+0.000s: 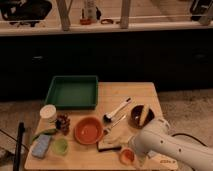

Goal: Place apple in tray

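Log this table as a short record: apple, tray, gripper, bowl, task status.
apple: on the table near its front edge, outside the tray
tray: dark green, at the table's back-left corner
gripper: at the end of the white arm, right beside the apple
orange bowl: on the table between tray and apple
status: apple not yet in the tray

Wooden table [125, 95] with tray [73, 78], orange bowl [89, 131], dark bowl [134, 113], apple [126, 157] at front edge under pincer [132, 151].
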`<action>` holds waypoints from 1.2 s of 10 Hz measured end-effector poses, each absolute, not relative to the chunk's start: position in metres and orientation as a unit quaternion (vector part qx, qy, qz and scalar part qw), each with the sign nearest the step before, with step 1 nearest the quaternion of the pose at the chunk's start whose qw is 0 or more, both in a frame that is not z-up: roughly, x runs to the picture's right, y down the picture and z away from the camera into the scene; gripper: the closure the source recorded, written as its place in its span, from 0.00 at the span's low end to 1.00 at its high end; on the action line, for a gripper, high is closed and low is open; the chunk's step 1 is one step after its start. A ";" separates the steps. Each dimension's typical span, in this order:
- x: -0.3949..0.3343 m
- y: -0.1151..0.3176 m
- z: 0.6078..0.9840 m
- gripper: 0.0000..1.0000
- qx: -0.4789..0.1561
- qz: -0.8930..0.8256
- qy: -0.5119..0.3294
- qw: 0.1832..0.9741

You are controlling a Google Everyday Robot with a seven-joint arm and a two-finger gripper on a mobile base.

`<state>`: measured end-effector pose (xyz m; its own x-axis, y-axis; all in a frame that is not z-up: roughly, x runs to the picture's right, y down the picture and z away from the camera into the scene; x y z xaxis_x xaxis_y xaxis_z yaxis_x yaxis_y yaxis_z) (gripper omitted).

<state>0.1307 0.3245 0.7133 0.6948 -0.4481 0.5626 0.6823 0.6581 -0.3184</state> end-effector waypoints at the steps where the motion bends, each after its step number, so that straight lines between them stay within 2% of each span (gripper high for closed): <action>1: 0.129 0.325 0.713 0.20 -0.261 -0.324 -0.227 0.880; 3: 0.128 0.327 0.713 0.21 -0.260 -0.330 -0.232 0.877; 4: 0.127 0.327 0.713 0.27 -0.257 -0.332 -0.234 0.877; 10: 0.131 0.328 0.711 0.87 -0.243 -0.336 -0.239 0.878; 11: 0.130 0.327 0.711 0.95 -0.242 -0.341 -0.241 0.876; 12: 0.129 0.324 0.709 1.00 -0.243 -0.347 -0.241 0.873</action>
<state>0.1292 0.3243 0.7093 0.6434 -0.4889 0.5891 0.7231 0.6409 -0.2578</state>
